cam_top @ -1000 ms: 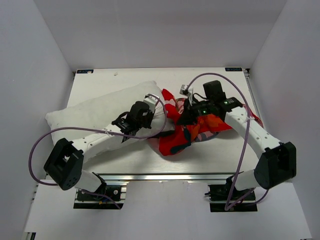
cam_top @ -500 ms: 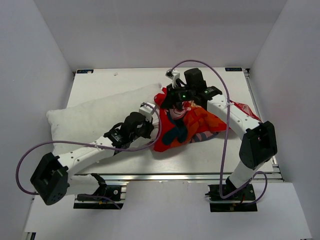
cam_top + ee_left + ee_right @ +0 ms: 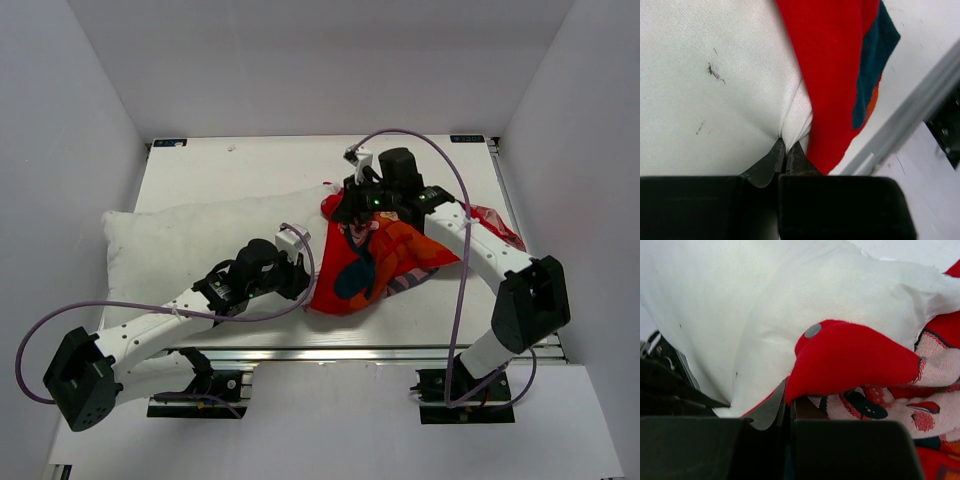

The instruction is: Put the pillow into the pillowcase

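Note:
The white pillow (image 3: 180,240) lies across the left half of the table, its right end against the red pillowcase (image 3: 375,255). My left gripper (image 3: 298,278) is shut on a pinch of the pillow's fabric (image 3: 795,117) at its near right corner, beside the red case (image 3: 835,65). My right gripper (image 3: 352,205) is shut on the red edge of the pillowcase (image 3: 850,360) at its far left opening, against the pillow (image 3: 740,305). The case's pale inner side with dark marks (image 3: 920,410) shows below the edge.
The table (image 3: 420,160) has a metal rail along its near edge (image 3: 900,120). White walls close in the left, right and back. A purple cable (image 3: 400,135) loops above my right arm.
My left gripper has drawn toward the near edge with the pillow corner. My right gripper carried the pillowcase's edge left and back toward the pillow's end, spreading the case.

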### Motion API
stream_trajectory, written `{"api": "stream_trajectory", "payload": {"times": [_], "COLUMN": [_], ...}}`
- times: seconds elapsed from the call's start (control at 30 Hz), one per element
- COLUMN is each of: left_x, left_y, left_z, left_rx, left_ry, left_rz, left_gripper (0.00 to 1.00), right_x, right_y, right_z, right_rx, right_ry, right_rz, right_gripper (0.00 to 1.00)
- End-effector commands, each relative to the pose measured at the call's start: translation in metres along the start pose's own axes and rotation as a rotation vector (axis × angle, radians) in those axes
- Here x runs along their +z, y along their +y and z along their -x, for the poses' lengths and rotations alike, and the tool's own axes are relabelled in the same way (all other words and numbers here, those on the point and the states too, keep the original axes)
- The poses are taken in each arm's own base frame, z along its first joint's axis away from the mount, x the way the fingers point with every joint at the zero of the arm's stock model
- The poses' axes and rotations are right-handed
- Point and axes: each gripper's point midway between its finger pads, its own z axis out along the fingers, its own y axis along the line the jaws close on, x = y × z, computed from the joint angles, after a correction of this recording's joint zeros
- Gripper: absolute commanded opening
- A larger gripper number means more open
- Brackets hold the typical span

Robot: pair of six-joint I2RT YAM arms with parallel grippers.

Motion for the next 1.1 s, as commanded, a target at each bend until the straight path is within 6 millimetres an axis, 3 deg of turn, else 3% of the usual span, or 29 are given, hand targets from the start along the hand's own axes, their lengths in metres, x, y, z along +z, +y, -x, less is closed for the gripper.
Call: {"api": "stream_trajectory", "payload": {"times": [0.0, 0.1, 0.13, 0.23, 0.33, 0.47, 0.63, 0.77, 0.8, 0.9, 1.0, 1.03, 1.07], "left_x": [-0.012, -0.015, -0.016, -0.017, -0.016, -0.015, -0.014, -0.016, -0.017, -0.019, -0.022, -0.022, -0.026], "left_y": [-0.035, -0.039, -0.040, -0.042, -0.043, -0.042, -0.045, -0.046, -0.046, -0.044, -0.040, -0.036, -0.035], "left_z": [-0.036, -0.045, -0.048, -0.059, -0.064, -0.067, -0.071, -0.076, -0.075, -0.070, -0.060, -0.056, -0.048], "left_rx": [-0.027, -0.026, -0.028, -0.035, -0.039, -0.041, -0.064, -0.080, -0.079, -0.071, -0.059, -0.054, -0.051], "left_ry": [0.158, 0.190, 0.200, 0.228, 0.245, 0.254, 0.245, 0.247, 0.249, 0.238, 0.219, 0.208, 0.199], "left_rz": [-0.177, -0.210, -0.215, -0.238, -0.250, -0.250, -0.268, -0.277, -0.274, -0.254, -0.218, -0.186, -0.167], "left_gripper": [0.00, 0.00, 0.00, 0.00, 0.00, 0.00, 0.00, 0.00, 0.00, 0.00, 0.00, 0.02, 0.11], "right_x": [-0.022, -0.032, -0.034, -0.050, -0.054, -0.051, -0.042, -0.031, -0.025, -0.021, -0.036, -0.043, -0.046], "right_y": [0.013, 0.018, 0.016, 0.018, 0.021, 0.025, 0.040, 0.050, 0.048, 0.039, 0.026, 0.027, 0.026], "right_z": [0.018, 0.005, 0.010, 0.053, 0.085, 0.107, 0.101, 0.069, 0.037, -0.030, -0.083, -0.090, -0.095], "right_rx": [-0.143, -0.197, -0.211, -0.296, -0.290, -0.278, -0.270, -0.290, -0.254, -0.273, -0.267, -0.266, -0.267], "right_ry": [-0.099, -0.101, -0.128, -0.299, -0.361, -0.422, -0.395, -0.310, -0.187, 0.046, 0.198, 0.214, 0.230], "right_rz": [0.023, 0.038, 0.014, -0.041, -0.058, -0.037, 0.023, 0.091, 0.106, 0.131, 0.091, 0.085, 0.082], "right_gripper": [0.00, 0.00, 0.00, 0.00, 0.00, 0.00, 0.00, 0.00, 0.00, 0.00, 0.19, 0.33, 0.39]}}
